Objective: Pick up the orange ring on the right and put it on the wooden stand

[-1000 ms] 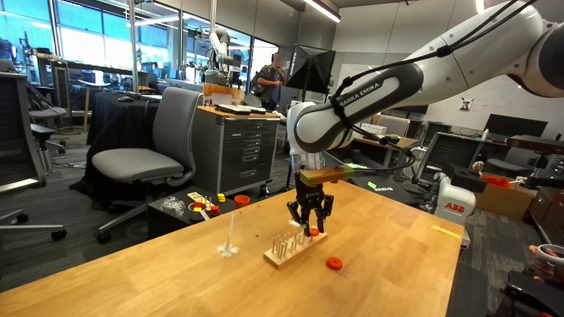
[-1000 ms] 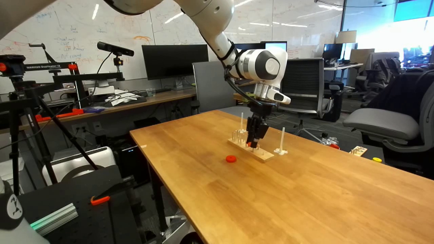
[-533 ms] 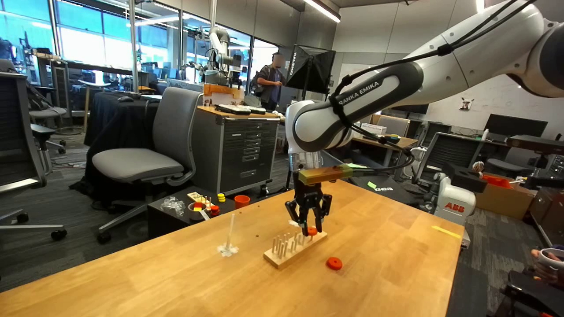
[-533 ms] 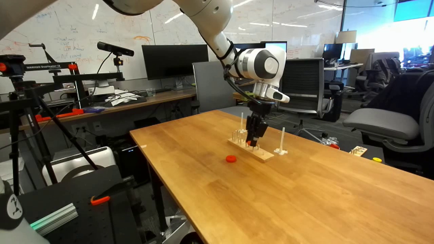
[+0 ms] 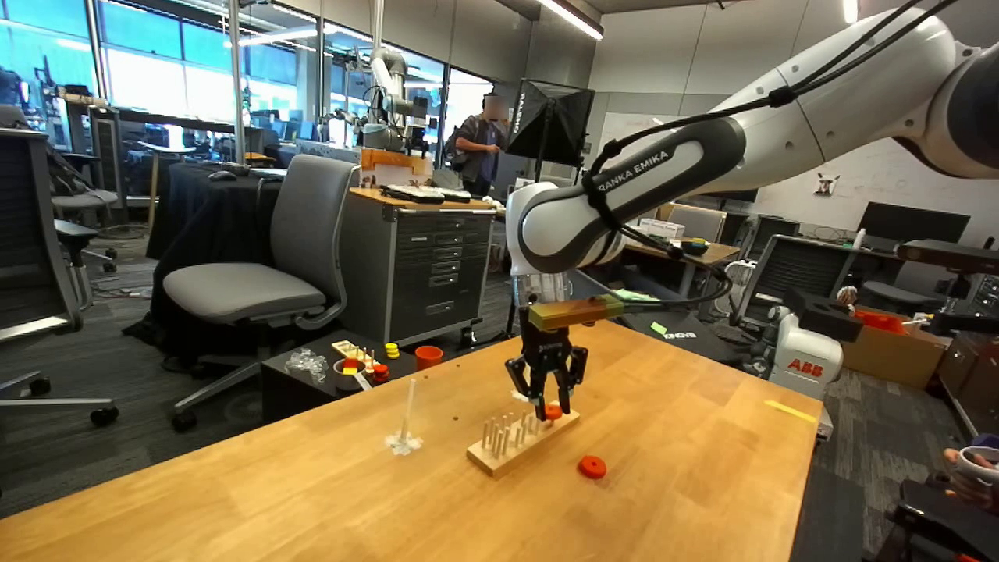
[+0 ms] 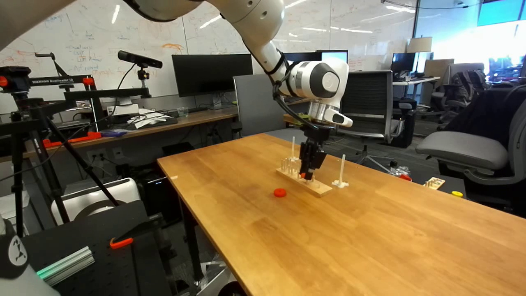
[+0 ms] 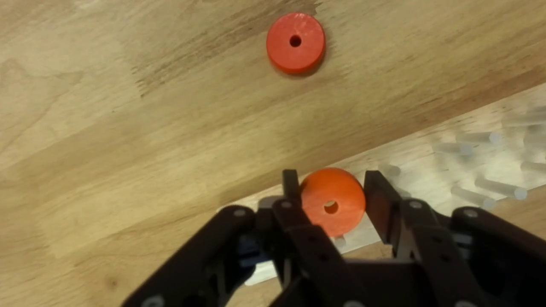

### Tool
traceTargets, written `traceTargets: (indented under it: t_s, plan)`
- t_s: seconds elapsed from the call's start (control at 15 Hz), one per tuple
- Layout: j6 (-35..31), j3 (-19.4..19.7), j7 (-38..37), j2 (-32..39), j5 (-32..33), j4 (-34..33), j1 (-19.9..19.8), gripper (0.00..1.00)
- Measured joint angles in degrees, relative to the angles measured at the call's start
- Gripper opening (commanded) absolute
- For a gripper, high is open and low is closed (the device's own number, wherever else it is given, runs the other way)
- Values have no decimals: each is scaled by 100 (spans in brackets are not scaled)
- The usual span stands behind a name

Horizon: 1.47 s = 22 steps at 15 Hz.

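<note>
Two black fingers (image 7: 291, 181) of the black end effector (image 7: 332, 187) stand partly parted, just far enough for the flat round orange-red ring (image 7: 332, 224) gripped between them. Directly beneath the end effector lies the low, pale, rectangular light-wood stand (image 5: 493, 467), most of its short upright wooden pegs (image 7: 501, 186) rising to one side of the fingers. The held ring is over the stand, its small hole facing the wrist view; whether a peg enters that hole cannot be told. Near the end effector, apart from the stand, a second matching orange-red ring (image 7: 295, 59) lies flat on the honey-brown wooden counter (image 5: 679, 468). On the opposite side of the end effector, a thin, pale, upright rod (image 6: 342, 167) rises from a white patch (image 6: 344, 184), and a similar slim rod (image 6: 293, 147) stands farther off. Well apart from the end effector, past the counter's edge in an exterior view, are a grey padded office chair (image 5: 308, 226) and, behind it, a dark grey drawer cabinet (image 5: 445, 281) with a wooden top
</note>
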State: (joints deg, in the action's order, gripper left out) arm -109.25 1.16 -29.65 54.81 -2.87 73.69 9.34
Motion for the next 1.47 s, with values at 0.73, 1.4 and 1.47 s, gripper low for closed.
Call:
traceTargets:
  t_s: [0.73,1.4,1.47]
  plan:
    - [168,1,0,100,0,-174,-12,17]
    - [174,1,13,80,0,-137,-11,17]
    - [174,1,23,65,0,-111,-11,17]
